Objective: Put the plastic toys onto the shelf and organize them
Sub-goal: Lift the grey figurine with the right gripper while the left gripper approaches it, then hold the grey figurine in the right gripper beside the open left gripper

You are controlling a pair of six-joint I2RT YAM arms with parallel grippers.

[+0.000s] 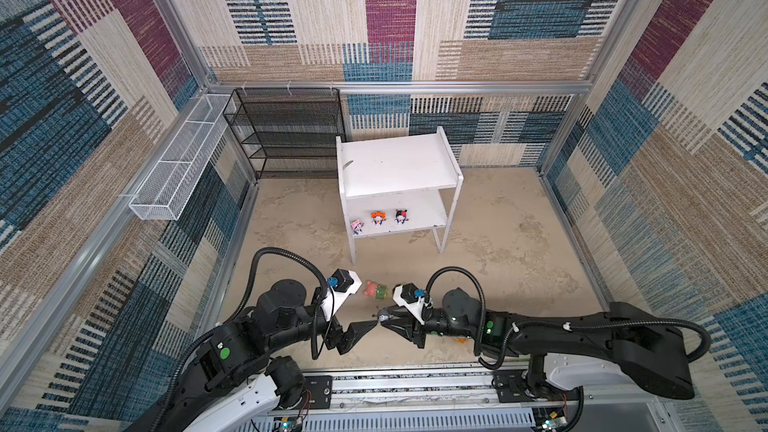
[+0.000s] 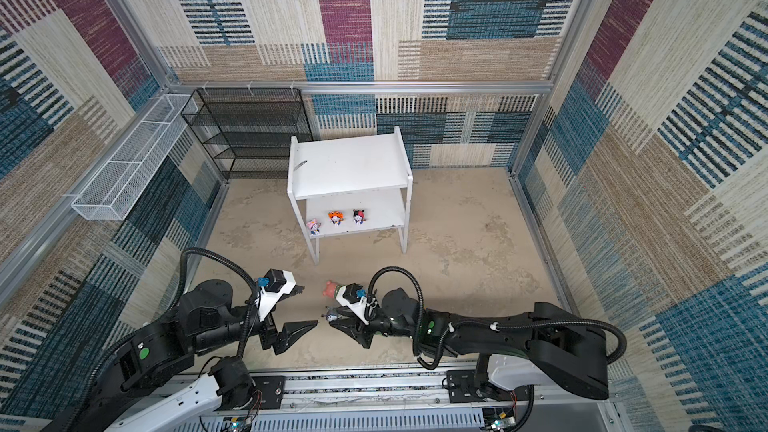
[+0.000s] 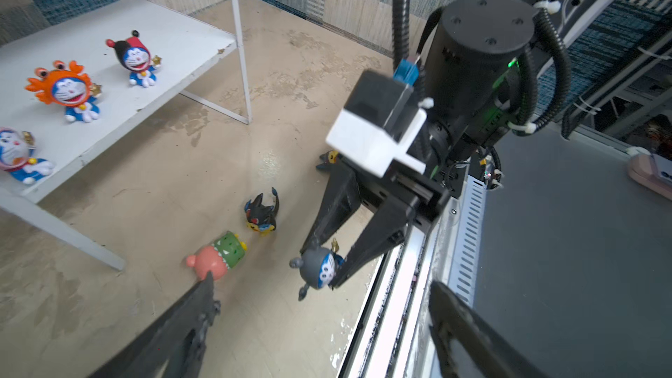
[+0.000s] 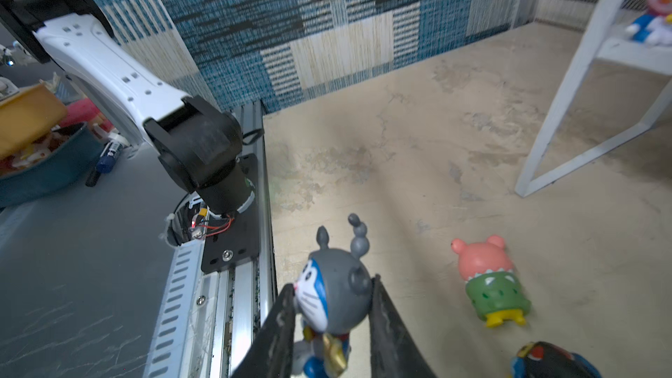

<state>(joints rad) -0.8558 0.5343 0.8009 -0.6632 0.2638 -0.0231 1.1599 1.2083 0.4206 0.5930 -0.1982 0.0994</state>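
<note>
shelf (image 1: 395,164) white | hooded toy (image 4: 338,292) grey, blue | lying toy (image 4: 487,285) pink, green

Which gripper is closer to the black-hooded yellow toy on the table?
Right. The right gripper, shut on the grey-hooded toy, hangs close beside the black-hooded toy; the open left gripper sits farther off, beyond the pink-and-green toy.
</note>
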